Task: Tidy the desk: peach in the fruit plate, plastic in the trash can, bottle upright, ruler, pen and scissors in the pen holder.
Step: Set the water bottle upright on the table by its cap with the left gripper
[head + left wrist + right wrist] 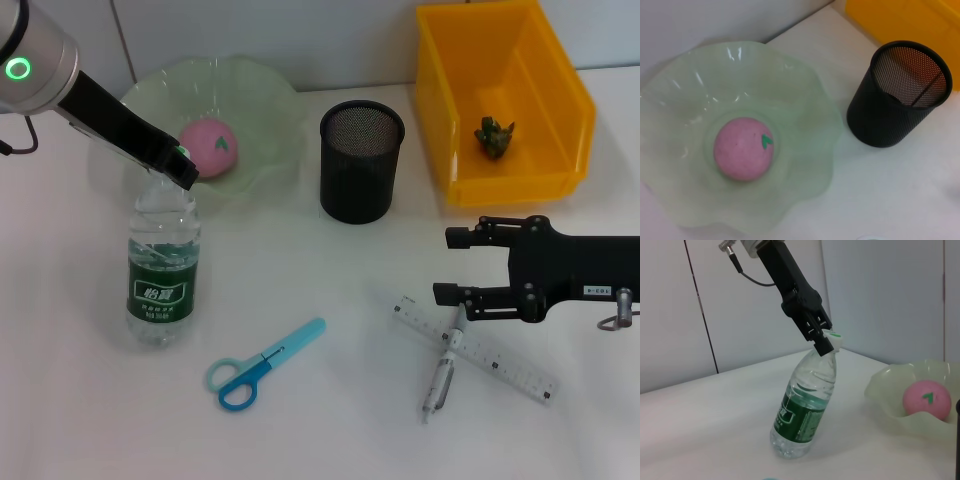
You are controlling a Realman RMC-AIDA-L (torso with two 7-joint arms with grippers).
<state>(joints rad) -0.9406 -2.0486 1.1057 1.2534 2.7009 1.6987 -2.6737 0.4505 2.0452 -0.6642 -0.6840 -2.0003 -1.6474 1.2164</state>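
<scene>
Nearest to us on the white worktop (pixel 330 430) lie the blue scissors (pixel 262 364), flat, handles toward us. To their right the clear ruler (pixel 476 349) lies at a slant with the silver pen (pixel 443 372) crossing it, the two touching.

Just above that pair we see the right claw (pixel 448 266), its two black fingers spread apart and holding nothing, hovering a little beyond the ruler's far end.

On the left side stands the water bottle (pixel 161 265) with its green label, base on the worktop and body leaning in the right wrist view. The left claw (pixel 183 168) is clamped on its cap, the black fingers (pixel 819 335) pinching the white lid from above.

Farther back, the pale green fruit plate (pixel 805 100) holds the pink peach (pixel 743 148) at its centre, green mark up. Beside the plate, toward the right, the black mesh pen holder (pixel 361 160) stands upright.

Farthest right sits the yellow bin (pixel 560 110), which serves as the trash can, with a small crumpled green piece of plastic (pixel 493 136) lying inside it.
</scene>
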